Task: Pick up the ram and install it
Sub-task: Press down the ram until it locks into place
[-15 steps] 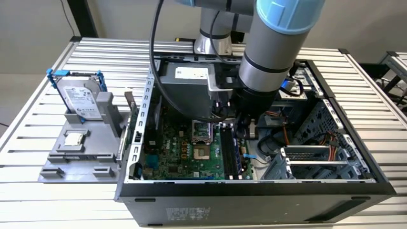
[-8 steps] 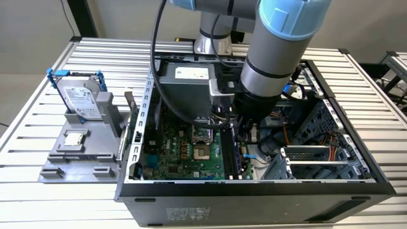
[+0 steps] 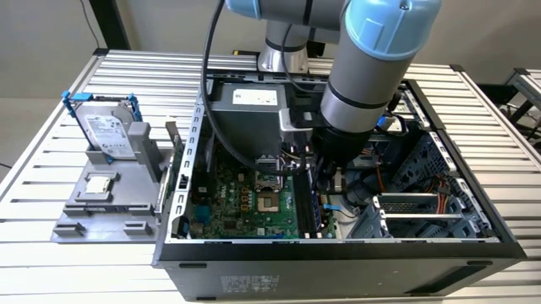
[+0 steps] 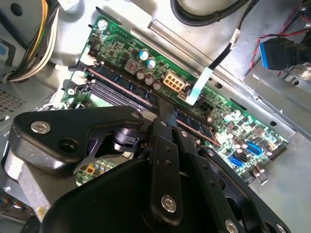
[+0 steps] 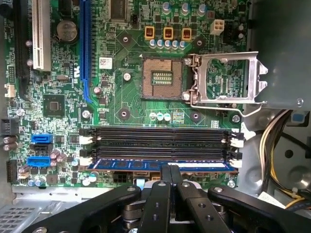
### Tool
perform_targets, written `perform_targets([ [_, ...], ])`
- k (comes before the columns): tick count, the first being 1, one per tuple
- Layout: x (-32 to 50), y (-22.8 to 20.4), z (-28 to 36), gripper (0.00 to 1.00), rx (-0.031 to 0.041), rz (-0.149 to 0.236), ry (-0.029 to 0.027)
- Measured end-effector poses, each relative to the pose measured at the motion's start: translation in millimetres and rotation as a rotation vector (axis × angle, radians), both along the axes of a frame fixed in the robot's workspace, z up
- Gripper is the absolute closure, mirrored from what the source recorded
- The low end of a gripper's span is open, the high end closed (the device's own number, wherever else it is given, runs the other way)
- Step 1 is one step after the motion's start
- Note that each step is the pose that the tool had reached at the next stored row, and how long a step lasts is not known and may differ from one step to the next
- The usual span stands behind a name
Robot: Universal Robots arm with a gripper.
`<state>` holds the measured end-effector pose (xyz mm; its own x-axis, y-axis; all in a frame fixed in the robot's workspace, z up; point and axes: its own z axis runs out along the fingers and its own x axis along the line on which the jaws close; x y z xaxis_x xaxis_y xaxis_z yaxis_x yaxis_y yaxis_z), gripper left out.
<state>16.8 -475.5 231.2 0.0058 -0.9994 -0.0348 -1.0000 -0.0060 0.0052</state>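
With the thin blue-green circuit-board ram stick (image 5: 160, 165) lying along the slot farthest from the square CPU socket (image 5: 162, 77) on the green motherboard (image 5: 121, 104), I judge seating is the step in hand. My black gripper (image 5: 169, 168) has its fingers (image 5: 165, 174) pinched together on the ram's top edge at mid-length. I'd press straight down, evenly, until the white end latches (image 5: 236, 162) close.

Glossy black plastic gripper (image 5: 169, 171); matt green motherboard (image 5: 126, 104) laminate; bright bare-metal socket clamp (image 5: 228, 80); ribbed brushed-aluminium table (image 3: 68, 253); dull grey steel case (image 3: 473, 209); blue-edged ram (image 5: 160, 165).
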Motion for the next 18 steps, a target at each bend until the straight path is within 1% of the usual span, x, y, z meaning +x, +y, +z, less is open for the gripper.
perform_targets([
  [6,0.0,-0.2,-8.4,1.00,-0.0013,-0.005,0.0003],
  [9,0.0,0.0,-10.7,1.00,-0.0002,-0.006,0.0000],
  [12,0.0,-0.1,-13.0,1.00,-0.0012,-0.006,0.0003],
  [15,0.0,0.0,-13.0,1.00,-0.0007,-0.006,0.0001],
  [16,0.1,0.1,-11.8,1.00,-0.0002,-0.006,0.0000],
  [17,0.1,0.3,-9.7,1.00,0.0018,-0.006,-0.0004],
  [18,0.2,0.5,-5.6,1.00,0.0032,-0.006,-0.0008],
])
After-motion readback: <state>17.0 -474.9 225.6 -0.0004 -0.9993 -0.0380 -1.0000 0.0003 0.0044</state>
